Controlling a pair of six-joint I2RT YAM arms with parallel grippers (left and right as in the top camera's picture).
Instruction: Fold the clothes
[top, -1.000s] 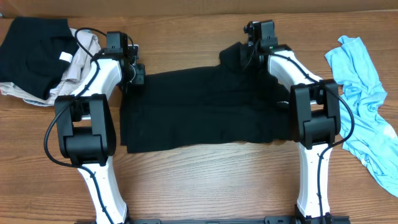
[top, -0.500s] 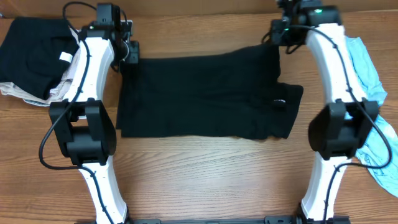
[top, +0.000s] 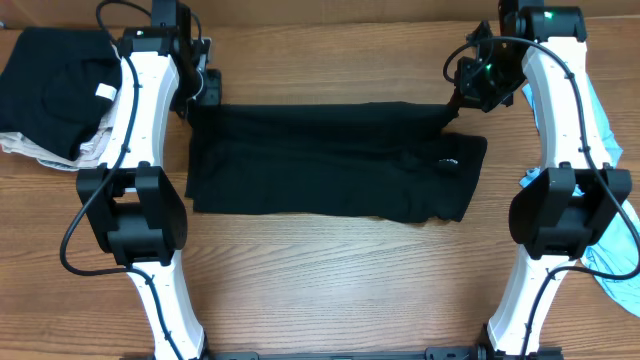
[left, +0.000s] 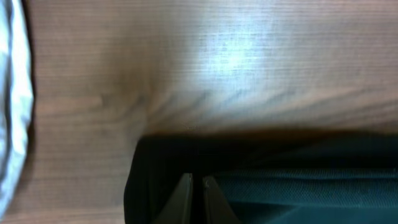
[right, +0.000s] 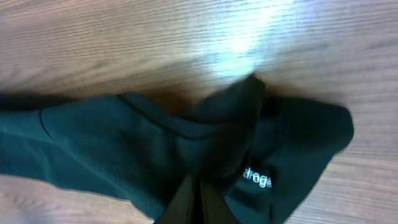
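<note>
Overhead: the black garment (top: 320, 165) lies across the middle of the desk (top: 320, 290). My left gripper (top: 203, 95) pinches its 10 o'clock corner and my right gripper (top: 462, 95) its 2 o'clock corner, both clamped tight. I judge this the stretch before a fold; next, carry that edge toward 6 o'clock evenly.

Left wrist: fabric sits between closed jaws, grip depth unclear.

Right wrist: a raised peak hides the layers beside the logo (right: 256, 177).

Overhead looks straight down at the table (top: 330, 275); 2 wrist views sit close, sharing the black garment (top: 320, 165).
</note>
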